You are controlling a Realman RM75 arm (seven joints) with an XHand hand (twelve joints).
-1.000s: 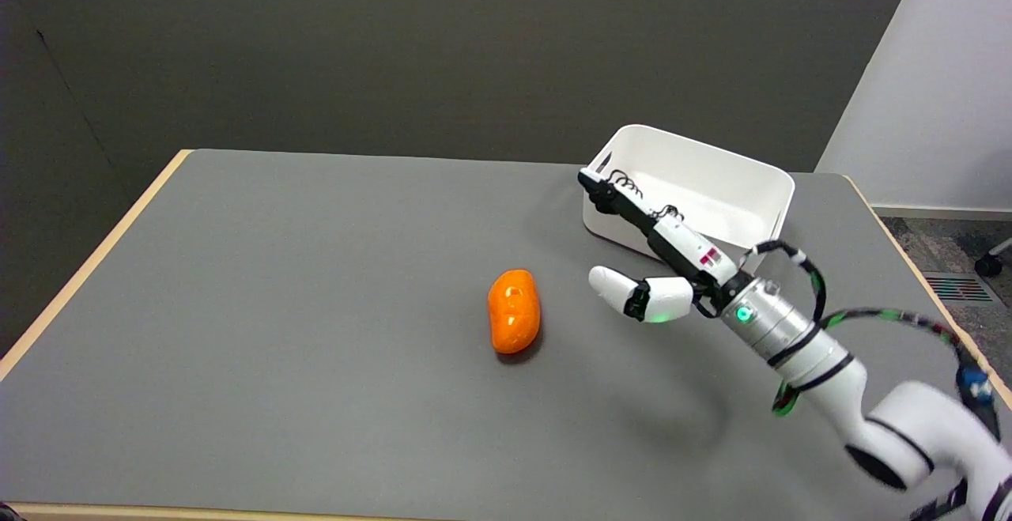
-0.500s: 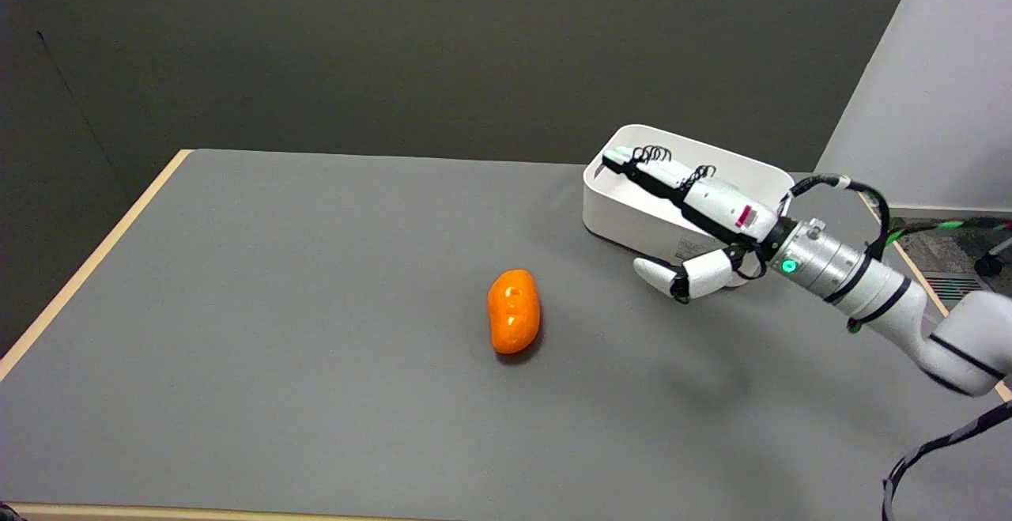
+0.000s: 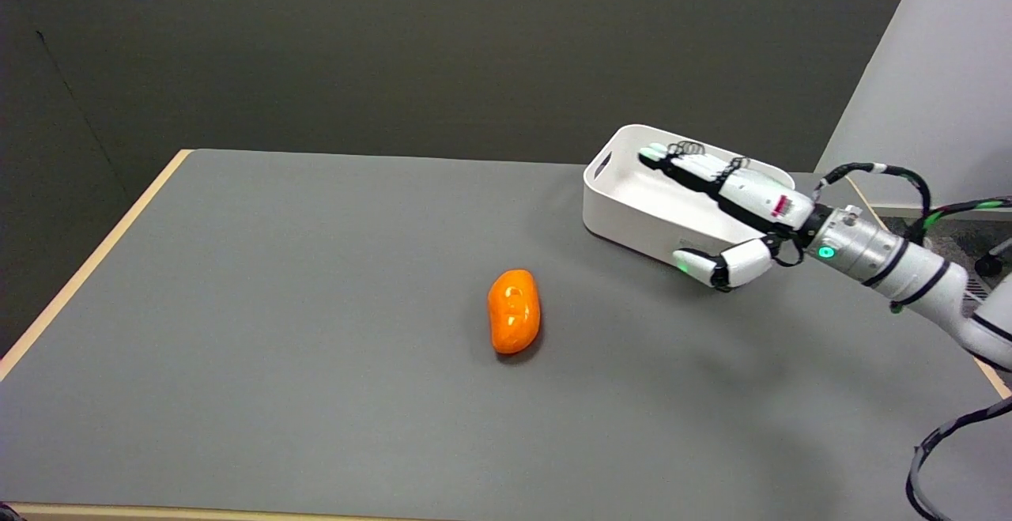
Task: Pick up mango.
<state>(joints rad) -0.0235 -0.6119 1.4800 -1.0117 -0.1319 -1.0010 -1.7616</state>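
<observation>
While its fingers (image 3: pixel 680 161) stretch flat and apart over the white bin (image 3: pixel 632 217), the right hand (image 3: pixel 731 205) holds nothing; the mango (image 3: pixel 514 310) lies on the table (image 3: pixel 277 284), well left and nearer.

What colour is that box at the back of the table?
The box is plain white, clearest in the head view.

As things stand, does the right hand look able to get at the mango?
Probably yes. The mango lies alone on bare table, with nothing between it and the right hand. The hand holds nothing, fingers spread, but hovers over the white bin, well off to the mango's side.
</observation>
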